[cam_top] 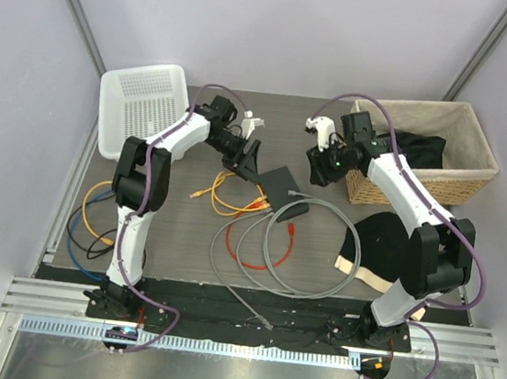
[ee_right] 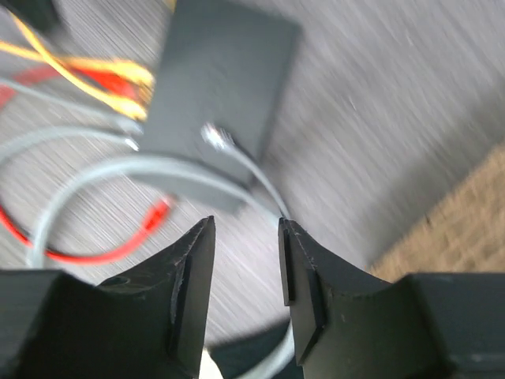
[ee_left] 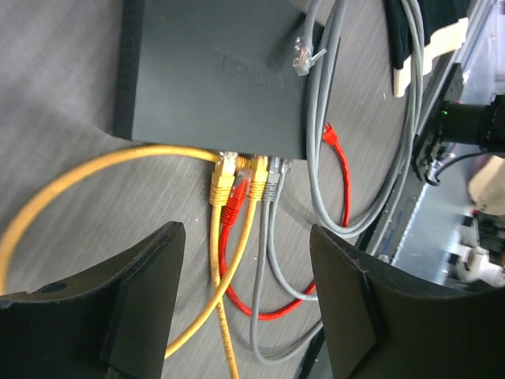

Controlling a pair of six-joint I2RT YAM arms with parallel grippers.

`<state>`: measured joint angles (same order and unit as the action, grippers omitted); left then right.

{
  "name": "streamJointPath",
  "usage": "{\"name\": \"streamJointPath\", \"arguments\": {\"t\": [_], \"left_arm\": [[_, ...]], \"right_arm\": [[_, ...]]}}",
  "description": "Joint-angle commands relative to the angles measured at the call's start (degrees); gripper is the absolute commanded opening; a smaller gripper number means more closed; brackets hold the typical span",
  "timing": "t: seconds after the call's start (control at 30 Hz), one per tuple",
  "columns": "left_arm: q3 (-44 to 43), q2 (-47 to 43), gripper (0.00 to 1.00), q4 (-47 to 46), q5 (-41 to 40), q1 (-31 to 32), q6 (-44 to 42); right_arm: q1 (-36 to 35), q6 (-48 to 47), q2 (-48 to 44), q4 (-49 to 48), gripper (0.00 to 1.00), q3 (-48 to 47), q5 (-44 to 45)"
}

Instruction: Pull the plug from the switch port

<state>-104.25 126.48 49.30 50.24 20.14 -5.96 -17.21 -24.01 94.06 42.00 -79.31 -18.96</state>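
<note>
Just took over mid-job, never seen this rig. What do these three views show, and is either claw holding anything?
Two robot arms are bolted at the near edge of the table. The overhead view shows both, left gripper and right gripper close to the flat black switch. The other views come from a camera on each wrist, looking out between the jaws. Yellow, red and grey plugs sit in the switch's ports; a loose plug lies on top. Grey cable loops, a white basket, a wicker basket and a knit cloth lie around. Both grippers are open, holding nothing.
</note>
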Motion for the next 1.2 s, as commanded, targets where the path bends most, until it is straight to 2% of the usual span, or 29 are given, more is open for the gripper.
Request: {"name": "streamJointPath", "arguments": {"t": [0.0,0.27,0.47,0.73,0.9,1.03,1.17], "left_arm": [[1.85,0.70,0.68,-0.95,4.08,0.16,2.26],[2.56,4.47,0.65,-3.15,4.96,0.34,5.52],[2.12,6.33,0.64,-3.42,5.40,1.39,5.52],[0.10,10.10,0.63,-6.23,6.54,3.41,10.43],[-0.78,11.86,0.58,-7.72,7.24,4.03,12.11],[-0.96,13.00,0.45,-7.99,8.12,4.20,12.37],[-0.78,13.62,0.41,-9.04,8.56,4.20,13.42]], "right_arm": [[-2.03,6.33,5.68,-1.47,0.42,-3.48,-6.00],[-2.91,11.53,14.74,-4.47,0.28,-6.82,-6.97],[-3.27,12.58,17.91,-5.17,0.27,-6.48,-6.44],[-3.71,13.55,18.35,-6.05,0.27,-2.44,-6.44],[-3.71,13.64,18.09,-6.05,0.28,-0.76,-5.91],[-3.79,13.73,18.00,-6.05,0.29,-0.23,-5.91],[-3.71,13.81,18.35,-6.14,0.29,-0.06,-5.82]]}}
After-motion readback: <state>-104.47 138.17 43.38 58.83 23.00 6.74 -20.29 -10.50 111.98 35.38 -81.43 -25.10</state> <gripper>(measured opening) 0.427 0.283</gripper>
